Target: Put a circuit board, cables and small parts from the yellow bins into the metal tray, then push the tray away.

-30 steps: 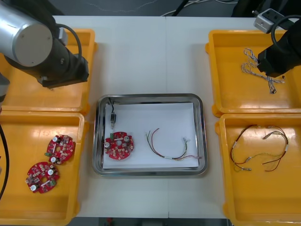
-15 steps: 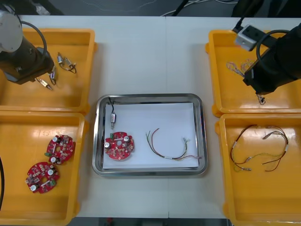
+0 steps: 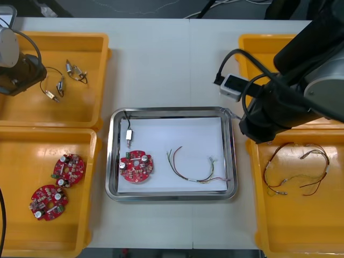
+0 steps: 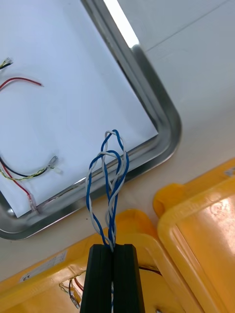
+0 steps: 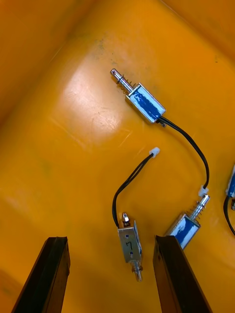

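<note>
The right gripper, clamped on the twisted blue and white cable, hovers beside the far right corner of the metal tray, with the cable's long axis pointing into the tray. The left gripper hangs spread over the far left yellow bin.

We see the metal tray, white inside. In its near left part lies a round red circuit board, with a small metal part on a black lead just beyond it. A red and yellow cable curves toward the tray's right rim. At the tray's far right corner, a looped twisted blue and white cable is pinched in the right gripper.
</note>
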